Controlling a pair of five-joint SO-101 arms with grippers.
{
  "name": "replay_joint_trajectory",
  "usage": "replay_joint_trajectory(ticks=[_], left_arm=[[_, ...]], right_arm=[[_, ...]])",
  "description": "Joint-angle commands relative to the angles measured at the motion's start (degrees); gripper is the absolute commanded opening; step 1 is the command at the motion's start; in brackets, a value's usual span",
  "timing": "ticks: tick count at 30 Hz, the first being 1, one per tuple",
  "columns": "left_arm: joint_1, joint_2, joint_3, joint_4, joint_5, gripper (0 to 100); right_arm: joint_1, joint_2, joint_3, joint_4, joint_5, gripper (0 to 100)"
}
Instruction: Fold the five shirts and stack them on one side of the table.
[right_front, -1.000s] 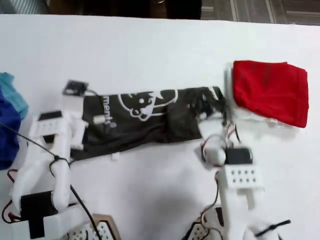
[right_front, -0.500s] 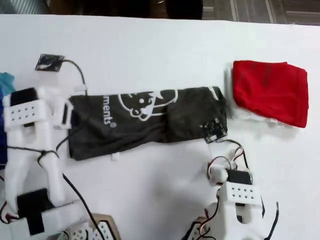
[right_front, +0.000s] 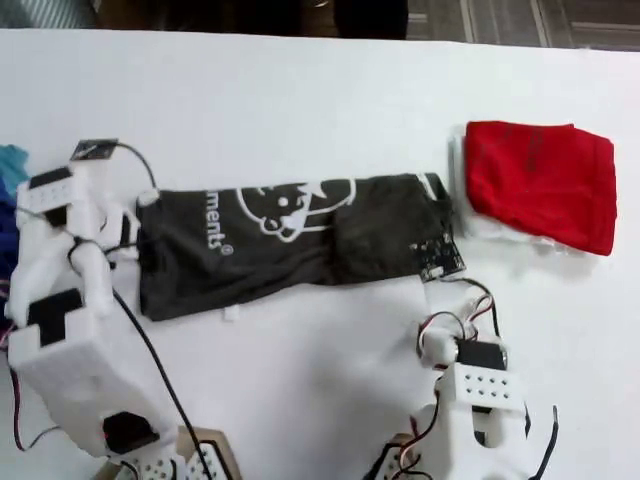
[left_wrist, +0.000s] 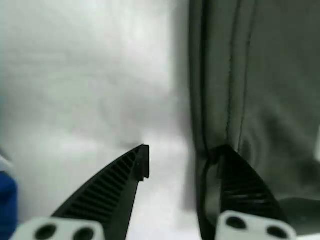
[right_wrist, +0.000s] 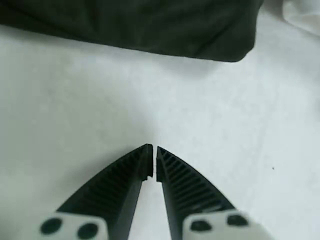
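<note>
High view, worktop (right_front: 300, 90): one folded pile on the right, so the job looks partly done.
Black shirt (right_front: 290, 240): mid-worktop, folded into a long strip; cross-folds and stacking remain.
Red shirt (right_front: 540, 180): folded, on top of white cloth (right_front: 500, 234), just beside the strip's end.
Blue cloth (right_front: 8, 165): left edge, seemingly waiting.
Left wrist view, left hand (left_wrist: 184, 152): released, straddling the black hem.
Right wrist view, right hand (right_wrist: 154, 150): clenched, empty, over bare worktop.

A white table (right_front: 300, 90) meets a dark floor (right_front: 500, 20) behind.
</note>
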Motion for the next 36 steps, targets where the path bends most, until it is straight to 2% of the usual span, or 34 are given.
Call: replay_joint_trajectory(ticks=[1,11,19,27,36], left_arm=[[3.3,1.3,-6.7,5.8,2.5,24],[2.9,1.8,-16.8,16.1,2.9,24],[4.1,2.6,-14.5,9.5,6.4,24],[3.7,12.5,-12.7,3.6,7.1,24],[8.4,14.1,-15.4,10.0,9.1,24]], right_arm=[[0.7,-0.7,-0.2,-1.2,-0.2,2.0],[0.6,-0.8,-0.2,-1.2,0.0,2.0],[0.5,-0.9,-0.2,-1.2,0.1,2.0],[0.5,-0.9,-0.2,-1.2,-0.2,2.0],[0.5,-0.9,-0.2,-1.3,-0.4,2.0]])
